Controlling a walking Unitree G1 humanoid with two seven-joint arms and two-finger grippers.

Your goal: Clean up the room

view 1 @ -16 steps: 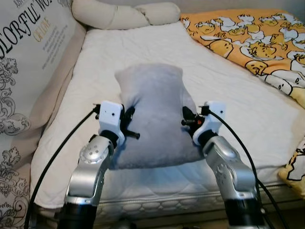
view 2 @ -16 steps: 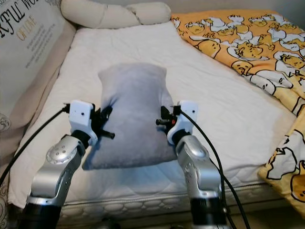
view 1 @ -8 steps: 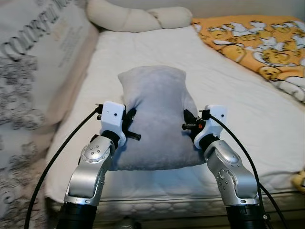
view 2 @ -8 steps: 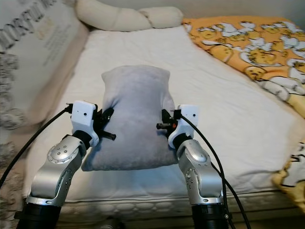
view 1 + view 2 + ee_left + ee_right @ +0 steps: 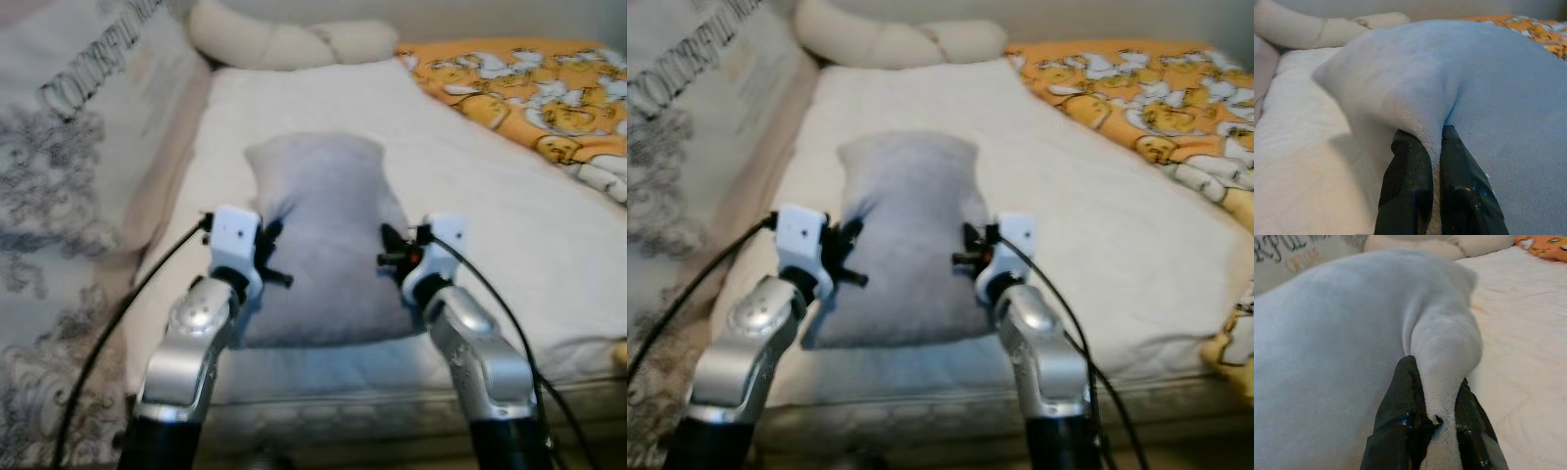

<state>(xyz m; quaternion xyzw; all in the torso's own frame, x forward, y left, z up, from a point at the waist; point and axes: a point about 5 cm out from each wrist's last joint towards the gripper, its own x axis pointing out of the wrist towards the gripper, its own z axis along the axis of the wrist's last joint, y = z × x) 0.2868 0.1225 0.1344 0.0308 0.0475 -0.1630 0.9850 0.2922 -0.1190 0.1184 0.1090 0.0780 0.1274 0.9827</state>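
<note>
**Pillow pinched on both sides, not yet placed**

Left eye view: you've got the grey pillow (image 5: 323,245) at frame centre, over the white mattress (image 5: 509,225). Left gripper (image 5: 266,257) bites its left edge, right gripper (image 5: 390,253) its right edge. Frame is blurred. Cream bolster (image 5: 294,41) sits at top centre, orange duck blanket (image 5: 529,88) upper right, printed cushion (image 5: 69,147) along the left side.

Right eye view: same layout, nothing to add.

Left wrist view: fingers (image 5: 1405,191) clamped on a fold of grey fabric.

Right wrist view: fingers (image 5: 1400,421) likewise squeezed on a pinch of the pillow.

Progress, my read: grasp done; you're mid-carry. Left: set the pillow down, likely by the bolster, release. Blanket looks unfolded.
</note>
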